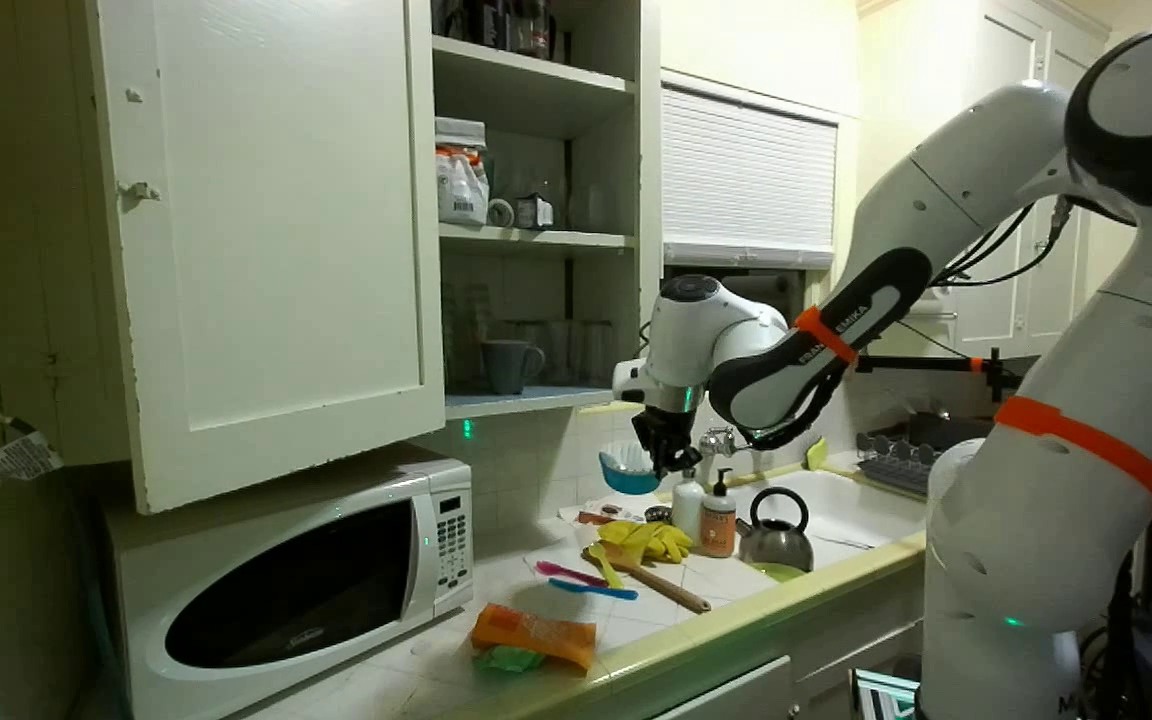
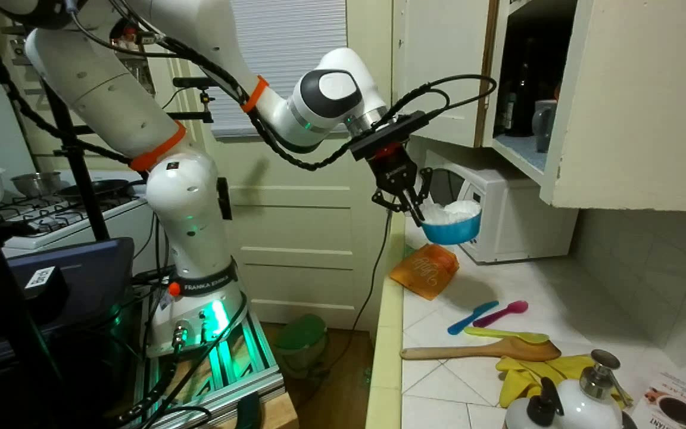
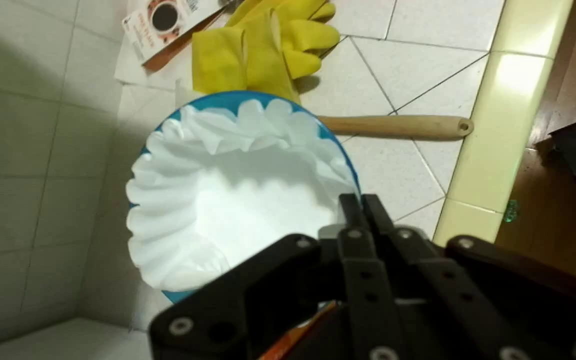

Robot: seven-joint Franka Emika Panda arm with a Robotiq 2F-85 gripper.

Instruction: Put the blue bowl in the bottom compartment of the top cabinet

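Wrist view, pincer (image 3: 363, 201) pinching blue bowl (image 3: 219, 102), white liner (image 3: 268, 200) hiding its inside; wooden utensil (image 3: 398, 126) partly covered

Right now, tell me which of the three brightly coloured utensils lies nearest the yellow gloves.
The yellow-green utensil. In both exterior views the pink utensil and blue utensil lie farther from the yellow gloves, nearer the orange packet.
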